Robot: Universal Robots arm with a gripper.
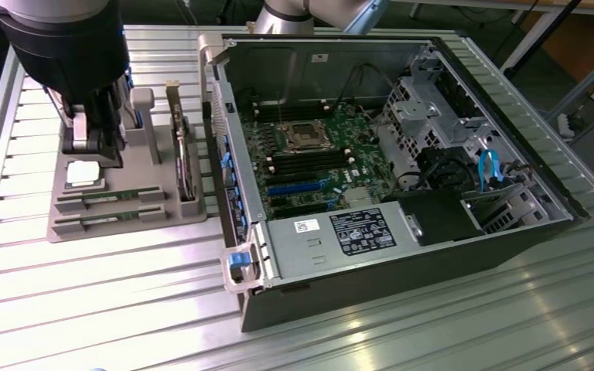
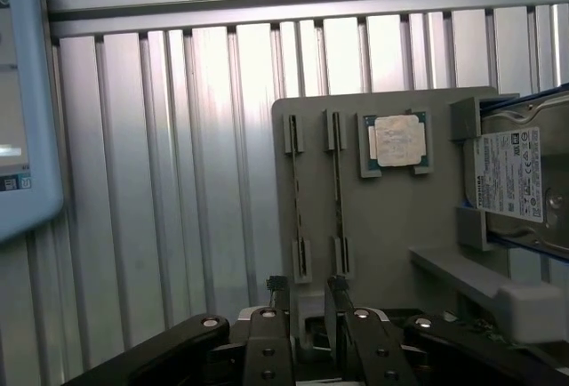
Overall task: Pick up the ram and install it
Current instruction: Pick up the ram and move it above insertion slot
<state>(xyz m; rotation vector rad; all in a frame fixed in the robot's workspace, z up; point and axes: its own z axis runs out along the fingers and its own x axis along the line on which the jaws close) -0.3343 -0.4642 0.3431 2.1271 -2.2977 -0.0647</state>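
Pick step imo, nothing grabbed yet: gripper [image 2: 305, 285] hovers over gray holder [image 2: 382, 226], jaws part open and empty. 2 ram sticks [image 1: 111, 198] slotted in holder beside CPU [image 2: 396, 141] -- grab needs jaws astride 1 thin edge

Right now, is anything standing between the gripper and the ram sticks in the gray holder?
Nothing visible does. The gripper, jaws open, hangs over the gray holder. The ram sticks stand uncovered on edge in their slots, beside the CPU.
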